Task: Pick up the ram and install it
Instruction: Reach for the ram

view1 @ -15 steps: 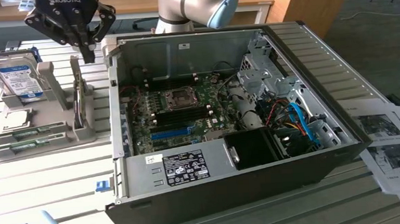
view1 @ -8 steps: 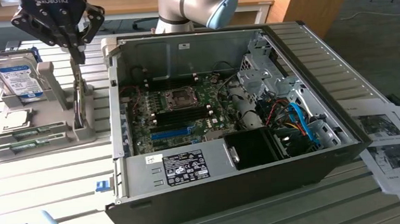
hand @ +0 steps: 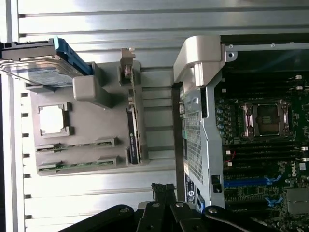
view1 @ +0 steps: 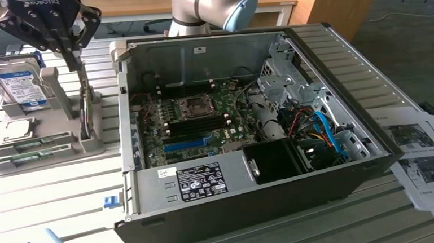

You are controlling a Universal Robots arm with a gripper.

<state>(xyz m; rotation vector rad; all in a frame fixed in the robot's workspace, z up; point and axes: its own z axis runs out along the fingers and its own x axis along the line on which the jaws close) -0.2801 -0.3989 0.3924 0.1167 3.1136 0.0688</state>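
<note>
You're facing the open case (view1: 245, 213), its motherboard (view1: 194, 123) lying flat inside. On the exterior view's left, the tray (view1: 62, 143) is holding a hard drive (view1: 20, 82) and the ram (view1: 87, 109), standing on edge, long axis pointing toward the case wall. Above, the claw (view1: 74, 63) is hanging pressed together, empty.

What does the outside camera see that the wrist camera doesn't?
Exterior view's extras: the robot arm, papers beside the computer, blue cables inside it. Wrist view's extra: a straight-down look into the gray tray. Both share the hard drive, the ram sticks lying in the tray, and the computer's processor socket.
</note>
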